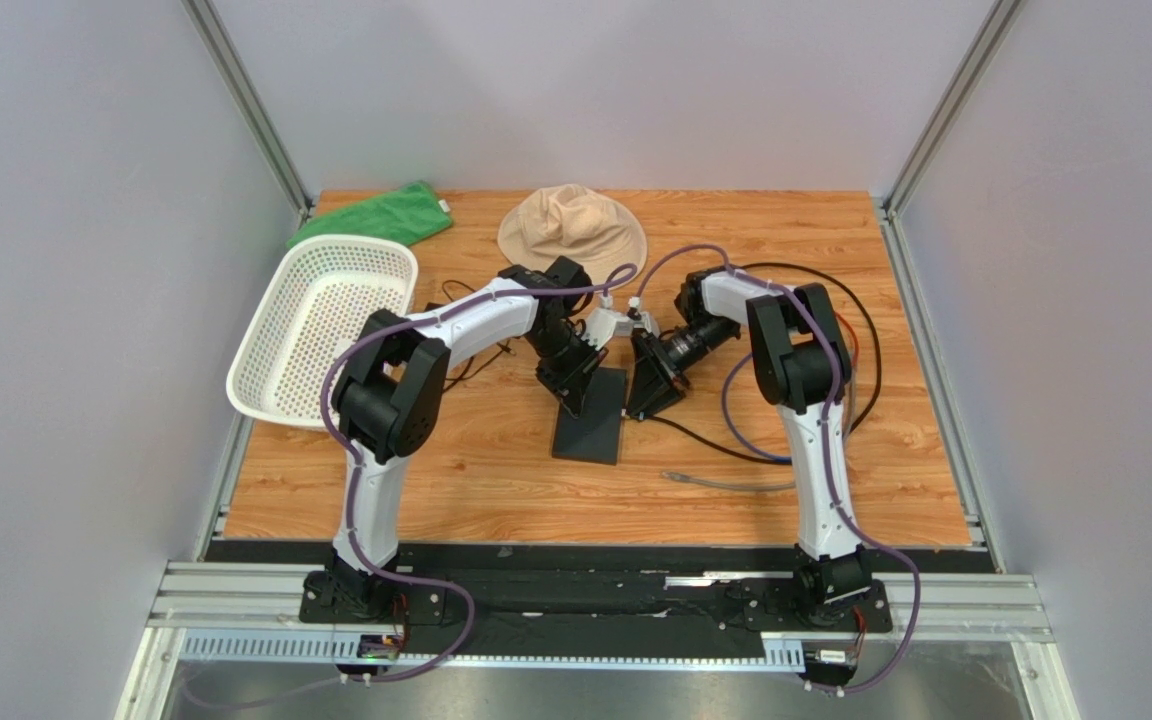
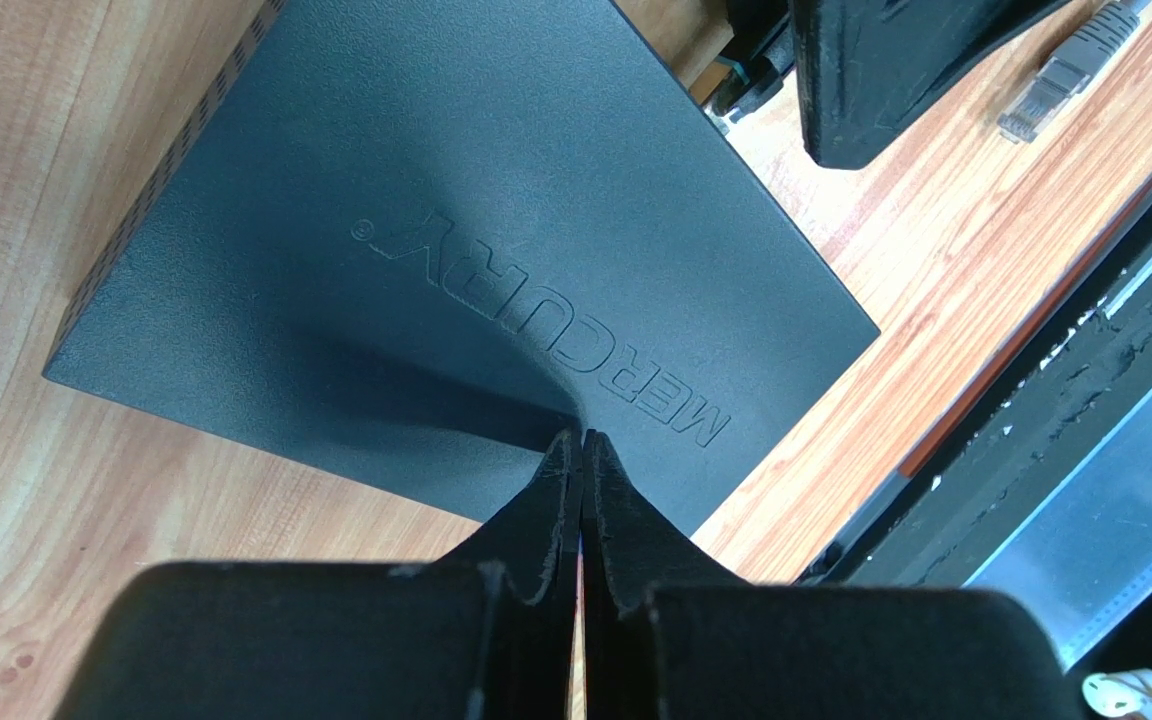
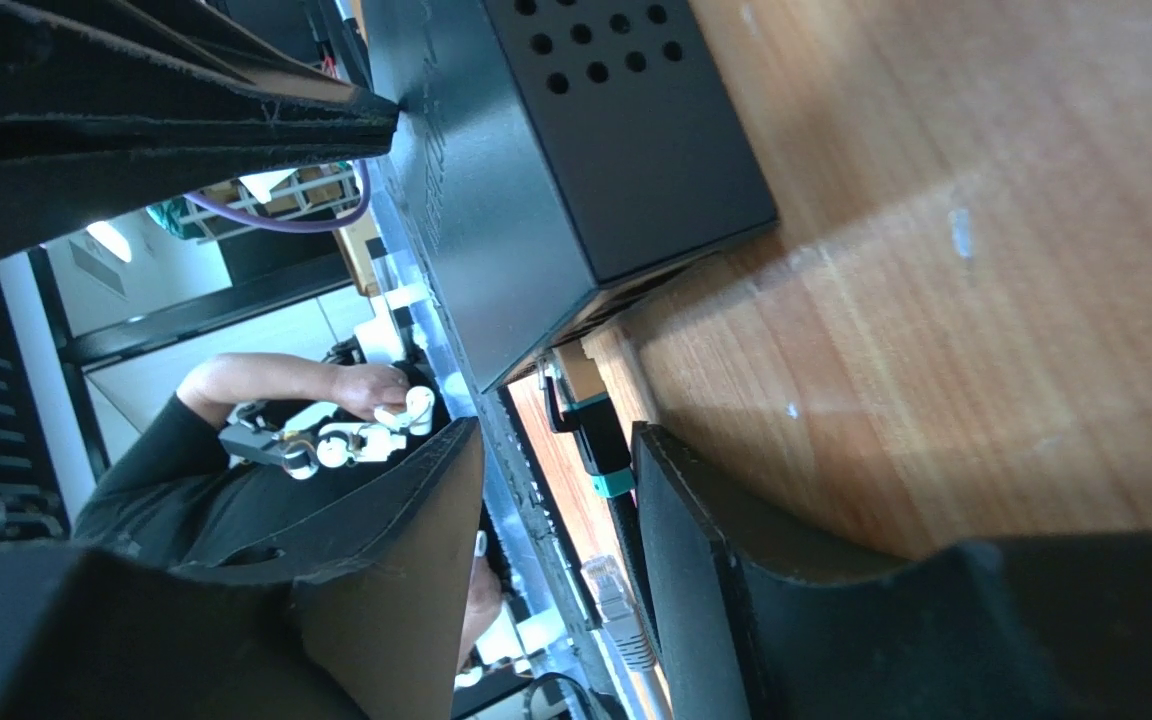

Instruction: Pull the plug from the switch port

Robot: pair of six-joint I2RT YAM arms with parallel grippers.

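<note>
The switch (image 1: 593,432) is a thin flat black box lying mid-table, marked MERCURY on top in the left wrist view (image 2: 432,255). My left gripper (image 1: 579,383) is shut and empty, its tips (image 2: 582,440) resting on the switch's top near one edge. My right gripper (image 1: 645,393) is open at the switch's right side. In the right wrist view the switch (image 3: 567,150) shows vent holes, and a plug (image 3: 597,435) with a black, teal-banded boot sits at its socket edge. The plug lies between the open right fingers (image 3: 717,570), close to one, not gripped.
A loose grey cable (image 1: 732,483) with a clear plug (image 2: 1063,68) lies right of the switch. Black cables (image 1: 856,345) loop behind the right arm. A white basket (image 1: 319,323), a green cloth (image 1: 375,215) and a beige hat (image 1: 572,228) sit at back left.
</note>
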